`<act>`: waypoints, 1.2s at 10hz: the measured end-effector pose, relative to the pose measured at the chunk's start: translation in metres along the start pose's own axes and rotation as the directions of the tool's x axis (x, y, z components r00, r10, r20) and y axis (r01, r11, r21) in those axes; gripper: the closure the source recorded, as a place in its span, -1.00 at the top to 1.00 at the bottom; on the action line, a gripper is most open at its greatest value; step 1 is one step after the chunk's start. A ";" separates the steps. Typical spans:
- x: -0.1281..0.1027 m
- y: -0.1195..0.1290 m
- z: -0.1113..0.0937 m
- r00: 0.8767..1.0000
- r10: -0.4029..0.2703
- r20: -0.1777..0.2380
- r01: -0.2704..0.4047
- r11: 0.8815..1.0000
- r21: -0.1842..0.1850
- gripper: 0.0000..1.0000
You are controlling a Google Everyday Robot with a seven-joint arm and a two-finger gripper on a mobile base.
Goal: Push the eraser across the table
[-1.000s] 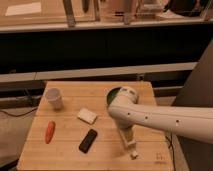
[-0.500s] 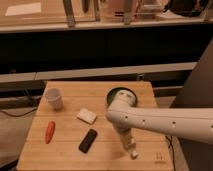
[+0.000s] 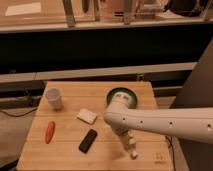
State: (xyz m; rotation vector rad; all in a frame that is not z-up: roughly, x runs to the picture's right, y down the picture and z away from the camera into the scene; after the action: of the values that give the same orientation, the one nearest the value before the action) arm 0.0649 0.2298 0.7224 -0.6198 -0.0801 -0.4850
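Light wood in plank strips makes the table. Nearest to the camera, over its front right part, the gripper points down well above the surface, at the end of the white arm that comes in from the right. Whether it is released or clenched I cannot tell from this view. Just left of it, apart and not touched, lies the eraser, black and flat, with its long side turned diagonally.

To push well, I think the gripper should go low, almost on the wood, and meet the eraser on its long right side near the middle, so that it slides and does not spin. A push to the left goes toward the orange carrot, so the line should pass beside it. Farther back lies the cream block, then the white cup and the green bowl.
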 end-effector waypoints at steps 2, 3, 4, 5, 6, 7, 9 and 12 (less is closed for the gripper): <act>-0.002 0.002 0.001 1.000 -0.008 0.001 0.008 1.000 -0.002 0.49; -0.002 0.003 0.002 1.000 -0.012 0.001 0.012 1.000 -0.002 0.31; -0.003 0.004 0.003 1.000 -0.019 0.002 0.019 1.000 -0.002 0.07; -0.003 0.004 0.004 1.000 -0.022 0.003 0.022 1.000 -0.002 -0.14; -0.004 0.004 0.005 1.000 -0.025 0.003 0.025 1.000 -0.003 -0.30; -0.006 0.004 0.007 0.999 -0.031 0.006 0.031 1.000 -0.001 -0.57; -0.007 0.005 0.009 0.999 -0.037 0.007 0.037 0.999 -0.001 -0.91; -0.007 0.005 0.016 0.999 -0.042 0.013 0.042 0.999 -0.002 -1.00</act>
State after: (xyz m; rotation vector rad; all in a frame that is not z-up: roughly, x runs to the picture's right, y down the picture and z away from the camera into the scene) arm 0.0623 0.2458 0.7314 -0.6244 -0.1048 -0.5223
